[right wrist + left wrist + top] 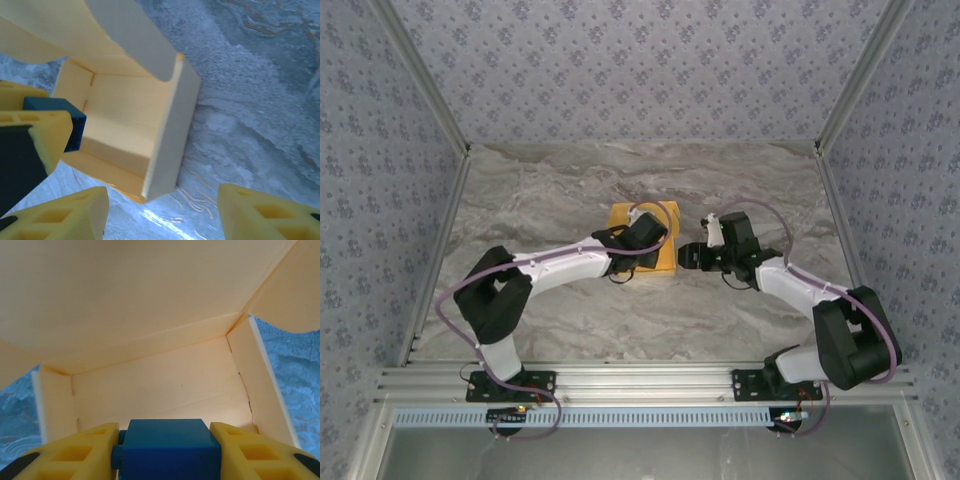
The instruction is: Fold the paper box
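Note:
The paper box [620, 216] is yellow-orange card standing mid-table with raised walls, its inside [160, 380] pale and creased. A lid flap [125, 285] hangs over it. My left gripper [642, 238] reaches into the box and is shut on a small blue block [170, 447], which sits between its yellow fingers [90, 452]. My right gripper [692, 255] hovers just right of the box, open, its fingers [265, 210] spread over bare table by the box's right wall [172, 130]. The blue block [55, 107] and a left finger [37, 135] show at the box's open side.
The grey marbled tabletop [560, 190] is fenced by patterned walls with metal posts [435, 250] on both sides. An aluminium rail [640, 385] carries both arm bases at the near edge.

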`<state>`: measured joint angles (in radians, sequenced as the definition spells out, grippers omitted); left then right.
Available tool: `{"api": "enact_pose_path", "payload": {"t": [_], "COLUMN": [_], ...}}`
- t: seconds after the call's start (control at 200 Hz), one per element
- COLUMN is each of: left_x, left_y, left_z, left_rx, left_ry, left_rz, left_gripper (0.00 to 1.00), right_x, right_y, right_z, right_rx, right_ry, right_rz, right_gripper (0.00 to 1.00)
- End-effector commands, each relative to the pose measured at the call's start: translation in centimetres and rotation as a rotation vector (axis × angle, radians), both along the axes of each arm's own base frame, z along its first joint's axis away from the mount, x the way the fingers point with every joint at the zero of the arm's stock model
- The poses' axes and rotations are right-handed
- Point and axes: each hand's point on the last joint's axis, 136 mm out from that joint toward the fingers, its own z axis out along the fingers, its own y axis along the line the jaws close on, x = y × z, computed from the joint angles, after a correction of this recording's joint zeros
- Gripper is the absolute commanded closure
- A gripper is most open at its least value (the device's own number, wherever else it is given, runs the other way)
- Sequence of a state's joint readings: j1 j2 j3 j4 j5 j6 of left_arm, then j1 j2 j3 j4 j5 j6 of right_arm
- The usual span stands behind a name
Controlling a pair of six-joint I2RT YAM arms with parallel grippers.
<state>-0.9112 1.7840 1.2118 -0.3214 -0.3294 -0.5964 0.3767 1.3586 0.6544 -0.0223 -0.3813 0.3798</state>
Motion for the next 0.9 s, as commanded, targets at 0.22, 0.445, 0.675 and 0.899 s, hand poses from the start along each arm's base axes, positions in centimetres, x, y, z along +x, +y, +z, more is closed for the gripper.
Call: {"api": "enact_pose_path", "payload": {"t": [0.22, 0.445, 0.675, 0.899], "left_x": [1.8, 1.7, 1.4, -1.2], "left_y": [-1.2, -1.3, -1.1, -0.7], "left_z": [-1.9, -2.0, -0.7, 4.1], "left_rx": [0.002, 0.001, -0.011, -0.098], "left_ry": [-0.001, 0.003, -0.013, -0.079], "left_rz": [0.027, 0.015, -0.007, -0.133], "left_gripper": [0.54, 0.47, 0.41, 0.39], "right_x": [-0.8, -0.7, -0.4, 0.3], "right_y": [-2.3, -2.5, -3.0, -2.5], "right_z": [-0.9, -0.5, 0.5, 3.3], "right_rx": [-0.068, -0.079, -0.123, -0.236], "right_ry": [0.012, 0.0, -0.041, -0.201], "right_rz": [-0.026, -0.034, -0.048, -0.028], "right_gripper": [0.39, 0.39, 0.39, 0.39]}}
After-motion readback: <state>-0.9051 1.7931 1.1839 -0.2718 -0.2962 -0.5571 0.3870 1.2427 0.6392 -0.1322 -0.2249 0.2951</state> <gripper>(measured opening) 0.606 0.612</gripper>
